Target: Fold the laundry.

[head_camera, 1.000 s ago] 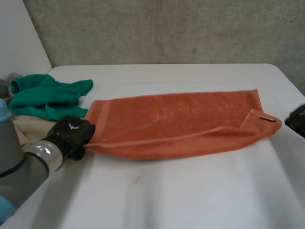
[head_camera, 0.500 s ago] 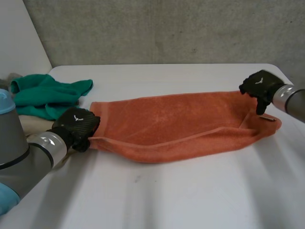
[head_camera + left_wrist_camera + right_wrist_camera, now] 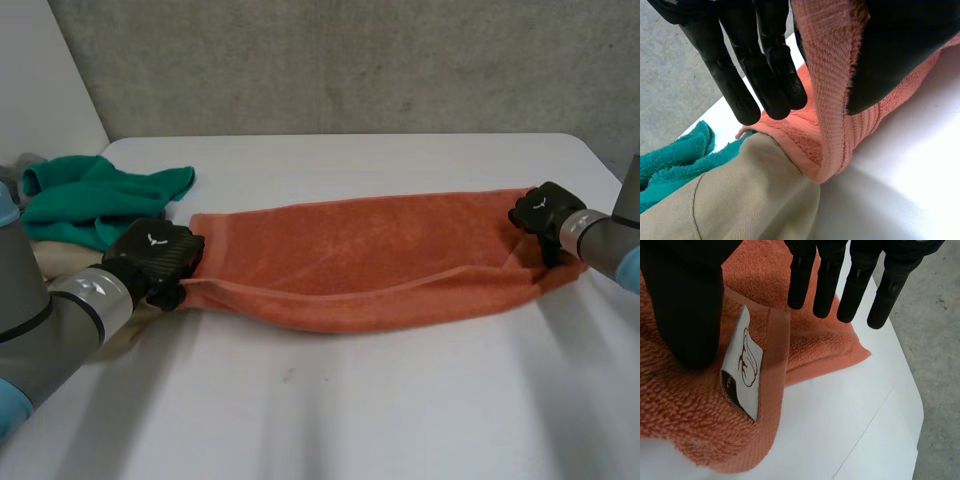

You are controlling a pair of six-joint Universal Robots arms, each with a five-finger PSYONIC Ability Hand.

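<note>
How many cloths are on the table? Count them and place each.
3. An orange towel spread across the middle; a green cloth beyond its left end; a beige cloth next to the green one. Others may be hidden.

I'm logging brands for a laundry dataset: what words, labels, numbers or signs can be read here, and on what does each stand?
No words or numbers can be read.
The white sewn tag at the turned-over corner of the orange terry towel: a brown curly drawing, no legible letters.
The black left hand and black right hand: a small white emblem on the back of each, not lettering.
</note>
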